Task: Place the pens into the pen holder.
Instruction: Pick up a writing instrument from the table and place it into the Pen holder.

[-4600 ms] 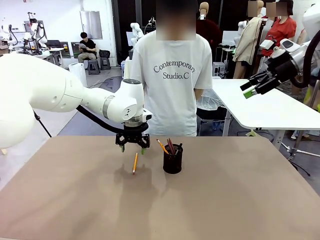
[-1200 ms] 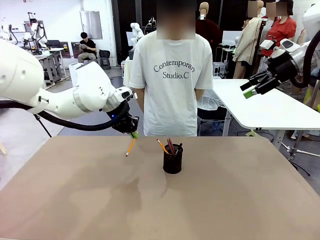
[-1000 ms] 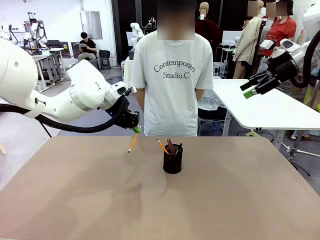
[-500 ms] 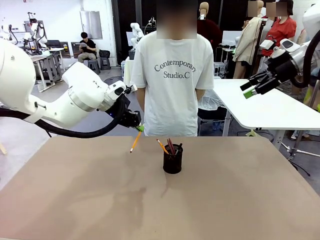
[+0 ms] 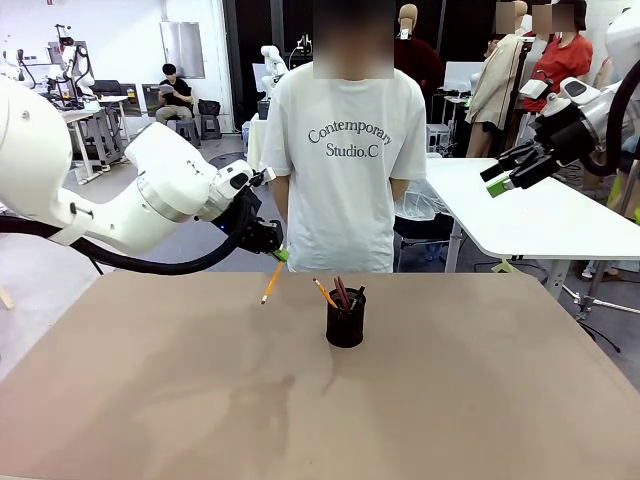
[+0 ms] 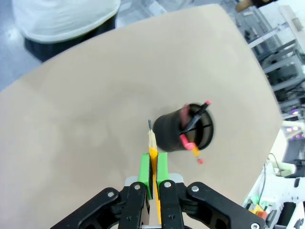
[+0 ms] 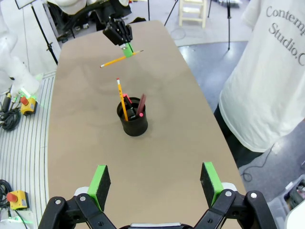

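Item: pencil, yellow-orange, clamped between my left fingers. I hold it by its upper end, so most of the shaft hangs free below the green pads, probably to leave the eraser end clear to enter the cup first. It hangs in the air above the bench, to the left of the pen holder and apart from it.

Long axis: tilted, not upright. In the front view the top leans toward the pen holder and the eraser end points down and away to the left. In my left wrist view the tip points along my fingers, ending just beside the cup's rim.

Item: pen holder, black mesh, upright on the bench. It holds several pens, leaning at different angles.

Item: my right fingers, spread wide apart, holding nothing, raised well off to the side.
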You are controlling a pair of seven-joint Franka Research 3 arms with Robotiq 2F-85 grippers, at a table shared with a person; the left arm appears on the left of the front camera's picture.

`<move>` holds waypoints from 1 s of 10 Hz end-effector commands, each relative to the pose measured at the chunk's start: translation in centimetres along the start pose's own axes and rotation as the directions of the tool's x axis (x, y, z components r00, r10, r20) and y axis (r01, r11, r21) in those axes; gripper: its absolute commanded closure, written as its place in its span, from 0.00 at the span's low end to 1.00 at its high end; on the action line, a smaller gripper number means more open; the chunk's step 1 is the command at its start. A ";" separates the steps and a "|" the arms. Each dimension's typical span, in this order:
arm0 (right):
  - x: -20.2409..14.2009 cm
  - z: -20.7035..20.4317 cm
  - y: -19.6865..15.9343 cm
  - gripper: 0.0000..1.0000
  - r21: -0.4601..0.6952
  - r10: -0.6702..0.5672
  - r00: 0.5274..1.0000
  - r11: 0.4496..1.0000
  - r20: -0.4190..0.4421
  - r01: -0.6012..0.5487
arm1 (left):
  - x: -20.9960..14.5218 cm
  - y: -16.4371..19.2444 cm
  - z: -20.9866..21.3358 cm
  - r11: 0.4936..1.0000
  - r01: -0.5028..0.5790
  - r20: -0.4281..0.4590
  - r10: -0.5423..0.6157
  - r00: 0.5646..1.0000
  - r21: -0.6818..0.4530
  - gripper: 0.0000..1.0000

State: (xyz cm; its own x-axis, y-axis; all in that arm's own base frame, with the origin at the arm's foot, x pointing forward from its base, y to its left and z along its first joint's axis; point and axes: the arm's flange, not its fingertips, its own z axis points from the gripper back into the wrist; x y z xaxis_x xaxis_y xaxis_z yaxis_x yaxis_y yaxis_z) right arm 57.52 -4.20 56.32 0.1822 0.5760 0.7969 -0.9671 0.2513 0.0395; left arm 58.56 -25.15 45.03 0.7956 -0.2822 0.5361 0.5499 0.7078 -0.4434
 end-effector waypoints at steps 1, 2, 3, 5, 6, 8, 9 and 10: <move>0.3 0.0 0.1 0.00 -0.008 -0.013 1.000 1.000 0.002 0.013 | 0.7 -1.1 0.7 0.941 0.173 0.160 -0.130 0.978 -0.292 1.00; 0.3 0.0 0.1 0.00 -0.008 -0.013 1.000 1.000 0.002 0.013 | 1.0 -1.4 1.2 0.905 0.220 0.207 -0.151 0.967 -0.365 1.00; 0.3 0.0 0.1 0.00 -0.008 -0.013 1.000 1.000 0.002 0.013 | 1.1 -1.6 2.0 0.851 0.281 0.274 -0.170 0.947 -0.443 1.00; 0.3 0.0 0.1 0.00 -0.008 -0.013 1.000 1.000 0.002 0.013 | 1.1 -2.0 3.3 0.736 0.365 0.359 -0.177 0.916 -0.570 1.00; 0.3 0.0 0.1 0.00 -0.008 -0.013 1.000 1.000 0.002 0.013 | 1.1 -2.3 2.9 0.718 0.426 0.450 -0.174 0.876 -0.550 1.00; 0.3 0.0 0.1 0.00 -0.008 -0.013 1.000 1.000 0.002 0.013 | 0.4 -2.9 1.2 0.714 0.523 0.523 -0.255 0.813 -0.466 1.00; 0.3 0.0 0.1 0.00 -0.008 -0.013 1.000 1.000 0.002 0.013 | -0.1 -3.3 0.3 0.688 0.578 0.553 -0.300 0.777 -0.439 1.00; 0.3 0.0 0.1 0.00 -0.008 -0.013 1.000 1.000 0.002 0.013 | -0.7 -3.8 -0.7 0.689 0.639 0.630 -0.336 0.700 -0.342 1.00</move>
State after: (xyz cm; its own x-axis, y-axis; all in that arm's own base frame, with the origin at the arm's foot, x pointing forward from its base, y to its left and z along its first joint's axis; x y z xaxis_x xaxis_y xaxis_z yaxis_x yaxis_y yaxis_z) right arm 57.52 -4.20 56.32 0.1822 0.5760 0.7969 -0.9671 0.2513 0.0394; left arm 57.01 -27.42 46.69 0.3122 -0.0783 0.9468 0.9498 0.0488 -0.3091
